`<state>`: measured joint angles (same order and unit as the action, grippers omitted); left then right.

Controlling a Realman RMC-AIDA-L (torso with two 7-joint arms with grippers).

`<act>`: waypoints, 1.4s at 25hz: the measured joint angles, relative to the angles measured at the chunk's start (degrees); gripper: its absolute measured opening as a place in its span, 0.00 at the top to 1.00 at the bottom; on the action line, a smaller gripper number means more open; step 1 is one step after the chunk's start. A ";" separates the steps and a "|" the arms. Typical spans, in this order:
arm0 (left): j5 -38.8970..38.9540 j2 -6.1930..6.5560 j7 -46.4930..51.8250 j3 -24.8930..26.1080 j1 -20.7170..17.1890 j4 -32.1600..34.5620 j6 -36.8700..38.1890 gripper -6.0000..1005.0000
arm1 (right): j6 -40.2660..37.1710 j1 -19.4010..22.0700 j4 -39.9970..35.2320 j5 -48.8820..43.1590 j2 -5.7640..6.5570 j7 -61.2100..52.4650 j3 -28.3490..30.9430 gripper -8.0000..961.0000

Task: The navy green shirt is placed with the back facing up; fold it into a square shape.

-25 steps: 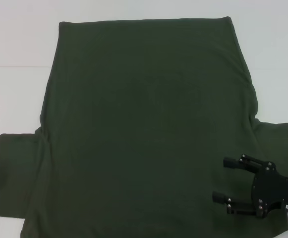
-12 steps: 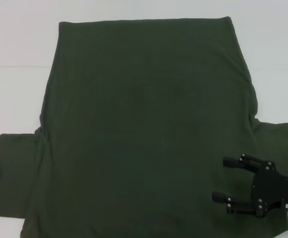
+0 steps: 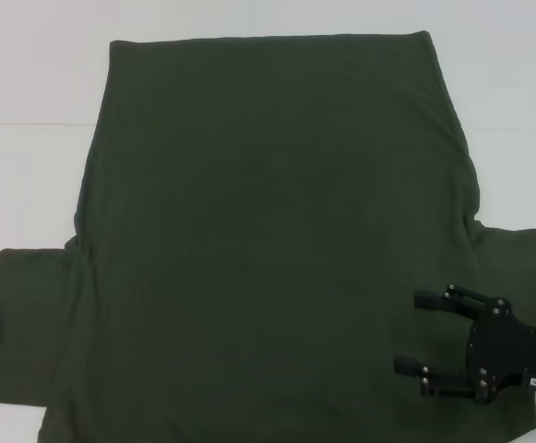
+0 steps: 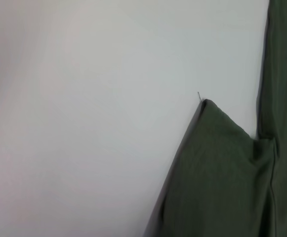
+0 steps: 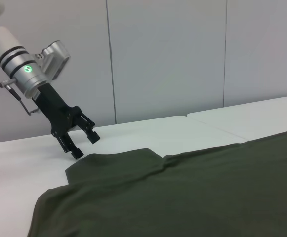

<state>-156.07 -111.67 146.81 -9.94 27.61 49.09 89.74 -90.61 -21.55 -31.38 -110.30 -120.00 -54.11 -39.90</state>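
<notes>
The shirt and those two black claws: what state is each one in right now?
navy green shirt: spread flat on the white table, both sleeves out, not yet folded.
left gripper: open, hovering at the outer edge of the shirt's left sleeve, holding nothing.
right gripper: open, over the shirt near its right sleeve, holding nothing.

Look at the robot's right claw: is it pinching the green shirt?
No. The right gripper hovers with its fingers spread open over the navy green shirt, and no cloth sits between them.
</notes>
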 joint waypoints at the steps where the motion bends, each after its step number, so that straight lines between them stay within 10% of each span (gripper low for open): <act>1: -0.01 0.00 -0.01 -0.03 0.01 -0.10 -0.21 0.07 | 0.00 0.00 0.00 0.00 0.01 0.00 0.00 0.05; 35: -0.79 0.03 -0.30 -1.30 0.53 -1.36 -2.56 0.08 | -0.22 -0.25 -0.26 0.00 0.04 -0.03 0.00 0.05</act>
<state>-156.86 -111.64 146.52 -11.24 28.13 47.73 87.18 -90.83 -21.80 -31.64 -110.30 -119.96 -54.14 -39.90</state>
